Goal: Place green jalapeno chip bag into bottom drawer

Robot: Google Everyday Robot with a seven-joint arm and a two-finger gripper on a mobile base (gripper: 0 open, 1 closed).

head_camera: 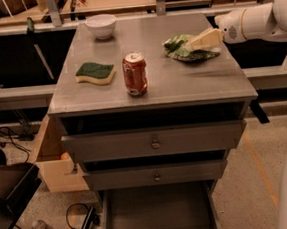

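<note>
The green jalapeno chip bag lies at the right rear of the table, long axis left-to-right, just beneath the tip of the pincer, which reaches in from the right (wide or narrow, I cannot tell); the bottom drawer stands open below.

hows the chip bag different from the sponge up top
The green jalapeno chip bag is crumpled and uneven; the sponge is a flat slab. The bag is green with pale patches; the sponge has a dark green top over yellow. The claw is over the bag at the right rear; nothing is at the sponge on the left. Both lie on the grey cabinet top.
</note>
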